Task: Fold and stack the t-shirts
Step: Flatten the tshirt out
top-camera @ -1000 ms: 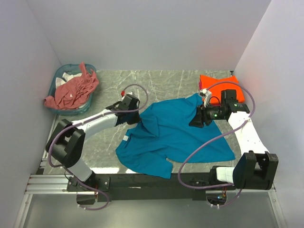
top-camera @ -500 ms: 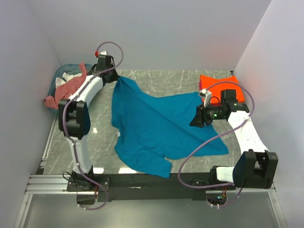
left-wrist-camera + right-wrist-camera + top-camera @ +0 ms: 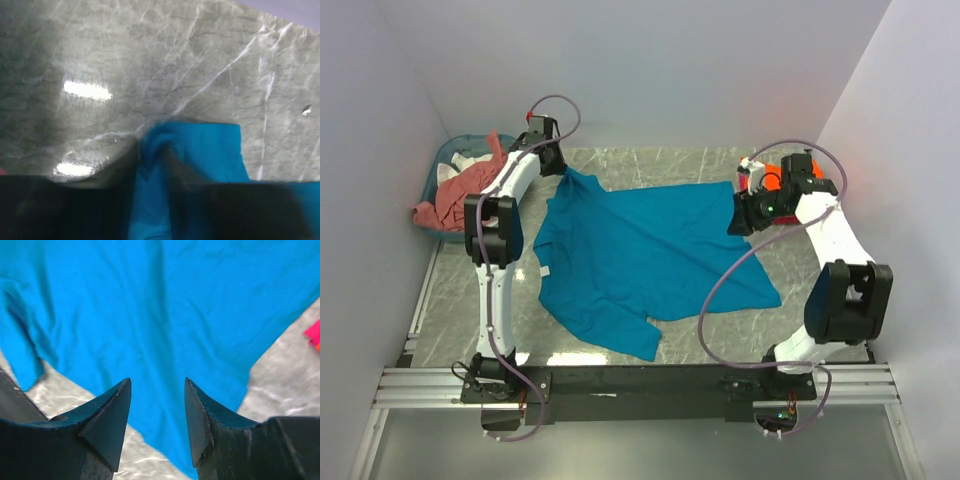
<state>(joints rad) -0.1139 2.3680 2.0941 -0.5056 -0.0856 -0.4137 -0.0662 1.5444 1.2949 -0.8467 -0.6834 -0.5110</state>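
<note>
A teal-blue t-shirt [image 3: 640, 250] lies rumpled across the table [image 3: 680, 165]. The right tool [image 3: 157, 386] hovers over its right edge, jaws apart and empty. The left tool [image 3: 556, 162] meets its bunched far-left corner, grip unclear. The cloth looks light and limp, best pinched at corners.

Your right pincer [image 3: 157, 385] stands with its two dark tips apart and nothing between them. Beyond the tips you see the teal-blue t-shirt [image 3: 150, 305] lying spread out, softly creased, filling most of the view. The grey veined surface [image 3: 280, 385] shows bare at lower left and at right. A small pink and orange patch [image 3: 314, 334] sits at the right edge, apart from the shirt.
</note>
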